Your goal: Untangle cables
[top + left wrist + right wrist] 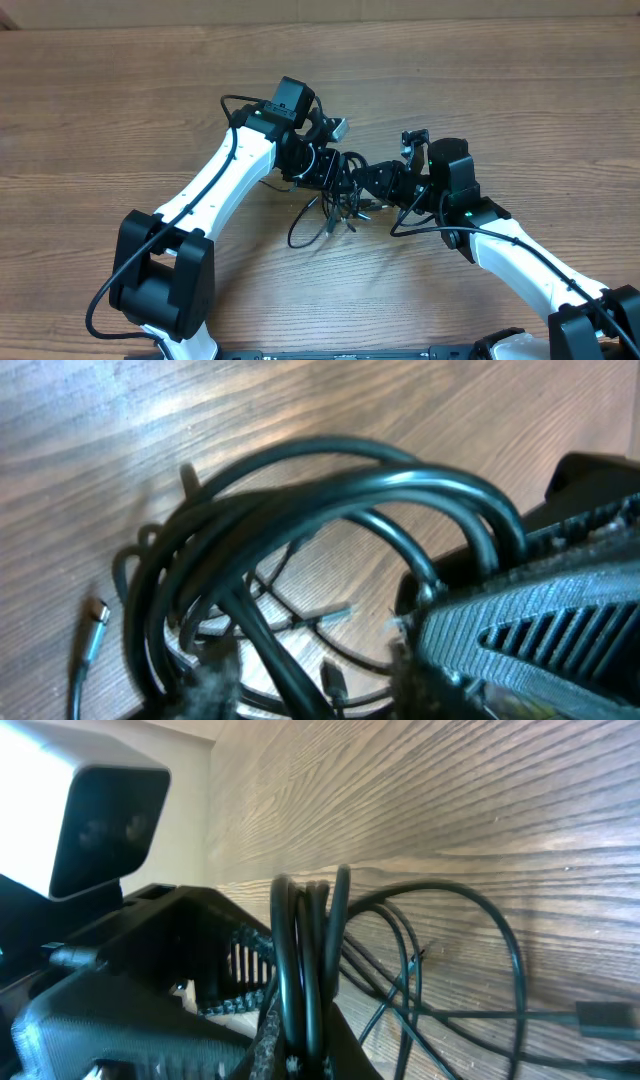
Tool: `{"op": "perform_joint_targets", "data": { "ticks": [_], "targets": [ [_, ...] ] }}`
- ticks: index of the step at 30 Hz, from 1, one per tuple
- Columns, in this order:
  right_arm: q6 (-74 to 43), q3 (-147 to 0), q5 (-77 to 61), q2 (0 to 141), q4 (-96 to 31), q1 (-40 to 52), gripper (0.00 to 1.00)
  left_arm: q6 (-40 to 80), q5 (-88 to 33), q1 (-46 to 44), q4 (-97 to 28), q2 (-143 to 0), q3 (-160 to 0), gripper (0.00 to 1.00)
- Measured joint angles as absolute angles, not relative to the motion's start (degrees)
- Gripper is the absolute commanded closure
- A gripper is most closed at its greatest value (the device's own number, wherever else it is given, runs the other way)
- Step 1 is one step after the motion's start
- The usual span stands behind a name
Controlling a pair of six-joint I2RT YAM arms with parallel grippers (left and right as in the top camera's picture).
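Left arm (pixel 215 180), right arm (pixel 530 268): white shells, black joints and bases. Thick black cord (pixel 92 305) loops outside each. Black camera box (pixel 290 97) on each wrist. Green light (pixel 467 213), right wrist. Claw fingers (pixel 540 620): black, ribbed, slotted.

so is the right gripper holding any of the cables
Yes, the right gripper is shut on several upright strands of the cables.

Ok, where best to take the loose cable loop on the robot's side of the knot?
Grip the loop at its outer curve, farthest from the knot. Come down from above, across the cord: there it seems a single strand, flat on the table, apart from the others.
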State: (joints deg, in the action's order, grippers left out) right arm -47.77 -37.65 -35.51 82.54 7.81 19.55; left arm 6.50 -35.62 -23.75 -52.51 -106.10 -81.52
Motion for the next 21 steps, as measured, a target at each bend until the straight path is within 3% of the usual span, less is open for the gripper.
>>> {"op": "perform_joint_targets", "data": {
  "ticks": [6, 14, 21],
  "targets": [
    [-47.8, -37.6, -35.8, 82.5, 8.0, 19.6, 0.96, 5.5, -36.9, -20.7, -62.6, -106.2, -87.6, 0.0],
    [-46.4, -37.6, -38.5, 82.5, 8.6, 16.0, 0.96, 3.7, -36.9, -16.7, -72.8, -106.2, -100.2, 0.0],
    [-45.0, -37.6, -50.6, 82.5, 16.4, 9.0, 0.96, 5.4, -36.9, -14.6, -75.7, -106.2, -101.9, 0.01]
  ]
}}
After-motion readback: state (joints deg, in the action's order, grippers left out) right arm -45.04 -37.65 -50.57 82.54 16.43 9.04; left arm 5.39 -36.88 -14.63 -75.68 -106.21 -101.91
